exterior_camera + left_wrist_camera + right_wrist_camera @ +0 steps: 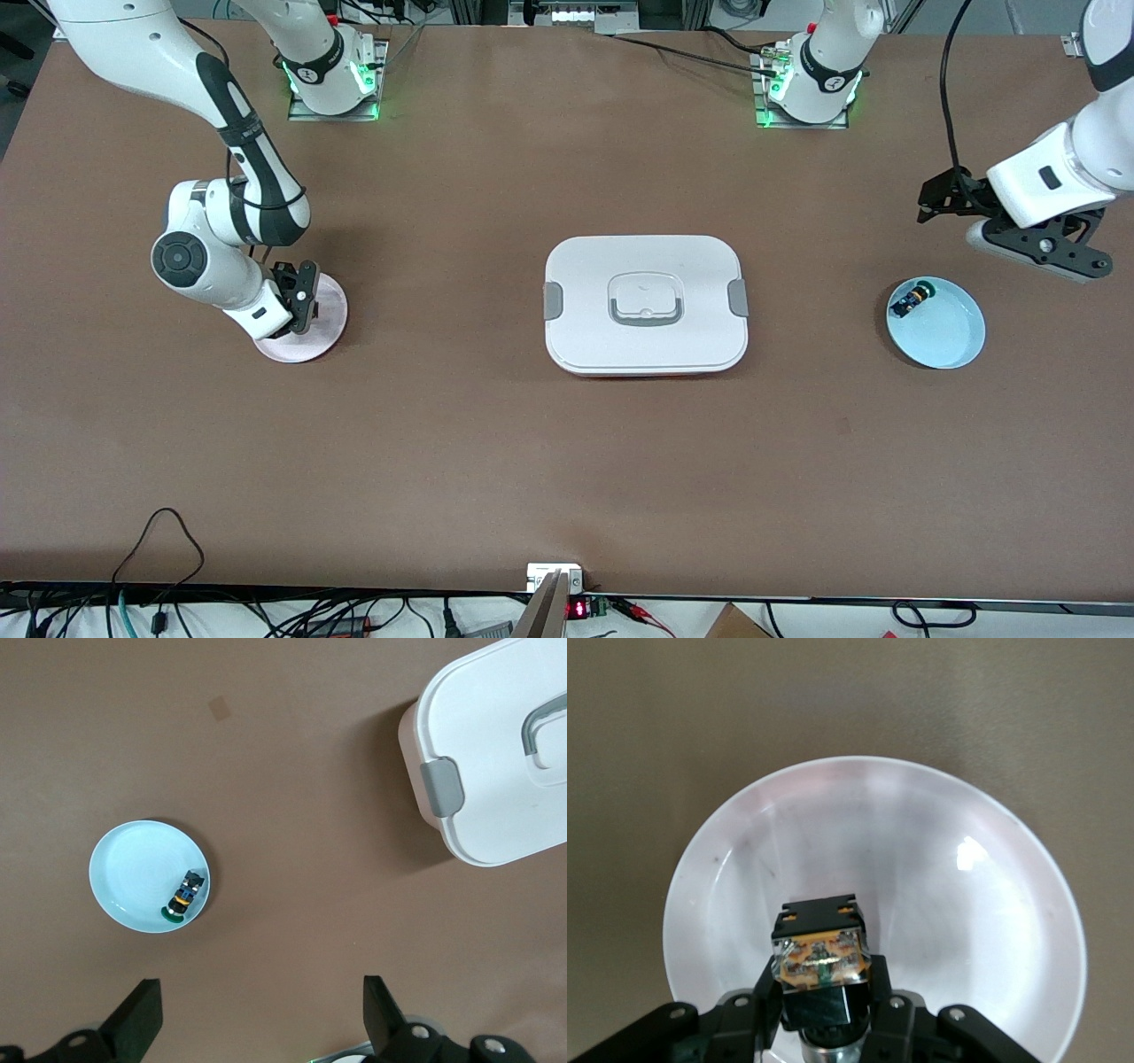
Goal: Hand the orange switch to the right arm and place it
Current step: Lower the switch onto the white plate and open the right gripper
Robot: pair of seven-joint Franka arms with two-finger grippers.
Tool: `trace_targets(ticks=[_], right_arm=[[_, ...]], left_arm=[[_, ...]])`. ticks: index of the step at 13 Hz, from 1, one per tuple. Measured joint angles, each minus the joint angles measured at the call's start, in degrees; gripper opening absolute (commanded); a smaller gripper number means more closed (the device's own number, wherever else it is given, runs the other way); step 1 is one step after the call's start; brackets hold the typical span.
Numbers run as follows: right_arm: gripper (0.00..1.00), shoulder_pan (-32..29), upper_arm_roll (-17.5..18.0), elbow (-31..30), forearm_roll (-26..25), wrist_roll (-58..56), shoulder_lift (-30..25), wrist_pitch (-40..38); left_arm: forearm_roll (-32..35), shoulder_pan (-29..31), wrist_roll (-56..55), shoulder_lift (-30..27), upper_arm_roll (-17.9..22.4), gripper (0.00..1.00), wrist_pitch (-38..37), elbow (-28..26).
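The orange switch (819, 950) sits pinched between the fingers of the right gripper (301, 301), its black body clamped on both sides and its orange and copper face turned up toward the wrist camera. Just below the fingers lies a pale pink plate (939, 868); the switch hangs over its bowl, near the middle, and whether it touches the plate's surface cannot be told. In the front view the right gripper hangs low over this plate (330, 330) toward the right arm's end of the table.

The left gripper (1010, 226) is in the air with its fingers (142, 1014) spread wide and nothing between them. Near them on the table lies a light blue plate (952, 332), and against its rim lies a small black switch with blue and green parts (911, 299). Well apart from both grippers, between the two plates, a white lidded box (646, 306) with grey side clips and a grey handle rests on the brown table (567, 470).
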Motion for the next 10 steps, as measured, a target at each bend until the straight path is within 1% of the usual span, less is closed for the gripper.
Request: trace_targets(ticks=[1, 2, 3, 6, 8, 10], right_arm=[[0.34, 0.0, 0.0, -0.41, 0.0, 0.0, 0.0, 0.18], [0.63, 0.0, 0.0, -0.78, 0.0, 0.0, 0.0, 0.31], [0.99, -0.01, -0.01, -0.98, 0.0, 0.03, 0.0, 0.44], [1.0, -0.24, -0.1, -0.98, 0.05, 0.68, -0.2, 0.51], [1.0, -0.42, -0.28, -0.56, 0.07, 3.1, -0.6, 0.7], [1.0, -0.47, -0.34, 1.11, 0.13, 6.91, -1.42, 0.27]], left_arm=[[0.0, -0.27, -0.1, 0.01, 0.18, 1.0, 0.0, -0.02], [0.0, -0.63, -1.07, 0.03, 0.22, 1.0, 0.47, -0.03], [0.0, -0.8, -4.21, 0.06, 0.24, 1.0, 1.78, -0.04], [0.01, -0.82, -15.37, 0.24, 0.41, 1.0, 5.99, -0.09], [0.1, -0.75, -17.98, 0.32, 0.64, 1.0, 8.53, -0.11], [0.18, -0.29, -18.95, 0.39, 0.98, 1.0, 9.79, -0.13]])
